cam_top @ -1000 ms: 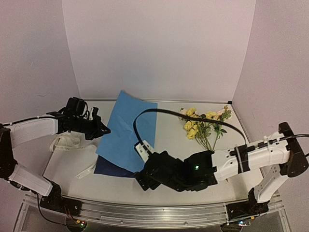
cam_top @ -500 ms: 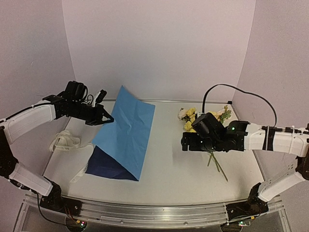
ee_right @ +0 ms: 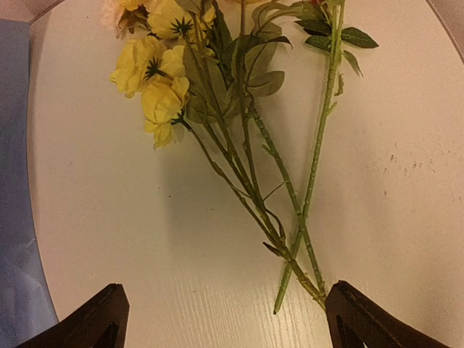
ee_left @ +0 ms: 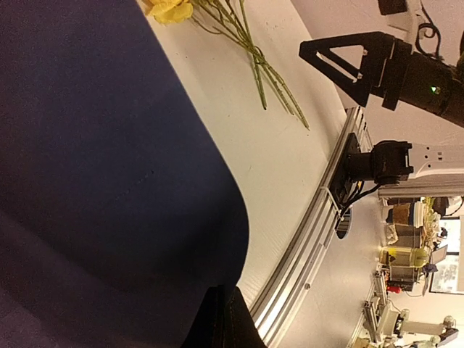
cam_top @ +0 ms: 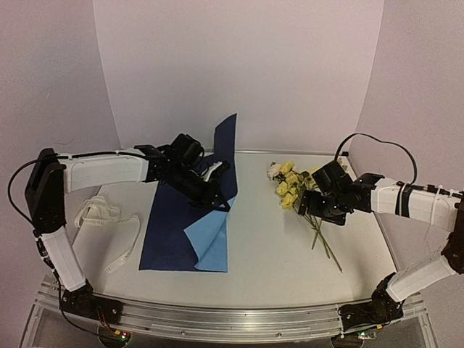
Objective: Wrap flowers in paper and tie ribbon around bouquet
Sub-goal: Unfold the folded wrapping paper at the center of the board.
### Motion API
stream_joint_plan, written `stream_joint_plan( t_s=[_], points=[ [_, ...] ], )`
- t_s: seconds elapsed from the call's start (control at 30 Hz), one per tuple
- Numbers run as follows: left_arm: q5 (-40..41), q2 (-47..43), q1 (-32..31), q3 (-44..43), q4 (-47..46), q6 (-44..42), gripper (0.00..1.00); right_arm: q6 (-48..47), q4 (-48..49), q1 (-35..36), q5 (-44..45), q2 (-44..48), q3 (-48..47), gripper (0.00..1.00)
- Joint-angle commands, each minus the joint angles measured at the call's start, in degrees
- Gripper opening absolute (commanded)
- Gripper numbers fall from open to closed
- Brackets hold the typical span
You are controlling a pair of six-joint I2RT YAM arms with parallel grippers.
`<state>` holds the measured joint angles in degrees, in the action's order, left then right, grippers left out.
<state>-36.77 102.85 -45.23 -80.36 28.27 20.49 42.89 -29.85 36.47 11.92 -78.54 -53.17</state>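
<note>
The step in hand is judged to be the laying-out of the wrap, with the pickup of the blooms being prepared at the same time. The large thin sheet of paper (cam_top: 170,228), dark navy on one face and light blue on the other, is pinched at an edge by the left jaws, which are closed flat on it. One part of the paper is held up off the white bench (cam_top: 268,254) with its navy face shown. The rest lies navy side up at the middle left, with a light blue flap turned over near the front.

The small bunch of yellow and pale cream flowers (cam_top: 290,190) with long thin green stems is lying on the bench to the right, well apart from the paper. The right jaws are spread wide and empty, and are held just above the stems, which are seen between the two tips in the right wrist view. The long narrow cream-white ribbon (cam_top: 98,212) is left loose on the bench at the far left, untouched.

For the next move, it is judged that the paper should be laid flat and released. The right jaws should then be lowered and closed across the crossed stems, below the leaves, so that no bloom is crushed.

No container is to be seen. Nothing has been wrapped in the paper, and nothing rests on it.
</note>
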Motion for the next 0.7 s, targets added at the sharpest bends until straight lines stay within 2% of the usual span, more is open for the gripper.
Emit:
stream_joint_plan(
  t_s=[0.0,0.17,0.3,0.4,0.67],
  points=[
    [-1.87,5.6,-3.87,-9.81,-4.45,3.22,0.0,-0.8,-1.01,-2.0,-2.32,0.58,0.85,0.97],
    [-4.37,13.1,-6.47,-19.43,-5.28,5.14,0.0,0.32,-1.24,-4.34,-3.0,1.41,1.22,0.97],
    [-5.81,18.45,-7.85,-24.62,-3.88,5.82,0.0,1.3,-1.25,-7.14,-7.03,2.55,0.7,0.97],
    [-6.91,20.87,-8.34,-25.4,-4.07,6.53,0.0,2.21,-1.27,-7.96,-10.95,2.58,-1.0,0.97],
    [-10.51,24.12,-10.69,-25.83,-4.43,6.74,0.05,2.65,-1.65,-8.81,-13.15,2.0,-3.58,0.97]
  ],
)
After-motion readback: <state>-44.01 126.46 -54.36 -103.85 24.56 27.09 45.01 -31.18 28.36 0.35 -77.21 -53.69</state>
